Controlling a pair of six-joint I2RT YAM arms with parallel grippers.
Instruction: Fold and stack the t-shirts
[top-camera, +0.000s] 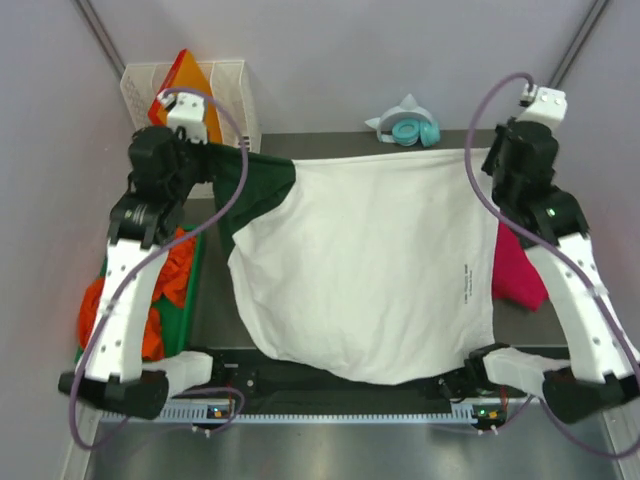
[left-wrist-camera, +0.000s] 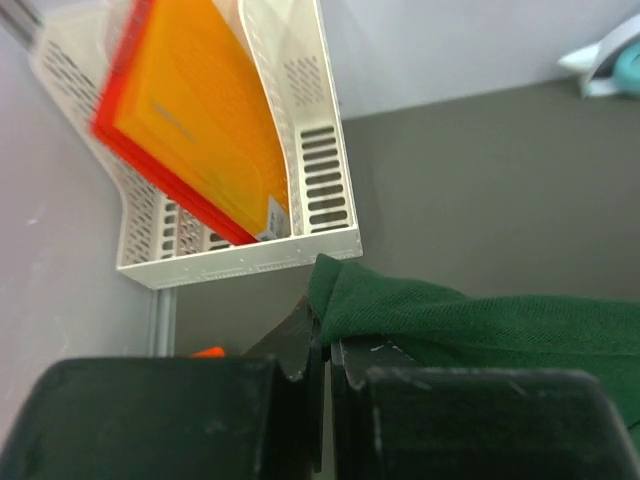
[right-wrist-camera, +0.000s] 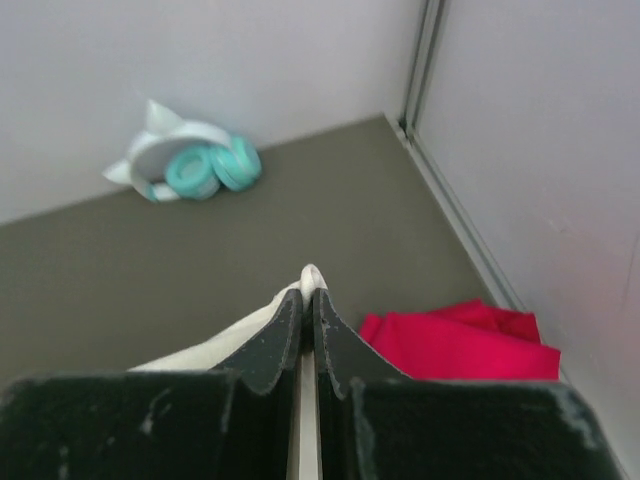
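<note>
White t-shirt (top-camera: 370, 270) hangs spread between the two grippers. The left gripper (left-wrist-camera: 322, 335) is clamped on its green sleeve (left-wrist-camera: 480, 330). The right gripper (right-wrist-camera: 308, 290) pinches the white edge, with a pink garment (right-wrist-camera: 460, 340) just right of its fingers.

A white shirt (top-camera: 370, 265), dark green at its upper-left corner, hangs spread across the middle of the frame, held up by its two top corners. A pink shirt (top-camera: 517, 275) lies crumpled at the right edge. Orange shirts (top-camera: 155, 335) are heaped at the left.

matt cloth t-shirt (top-camera: 370, 270), perforated plastic tray (left-wrist-camera: 320, 180)
</note>
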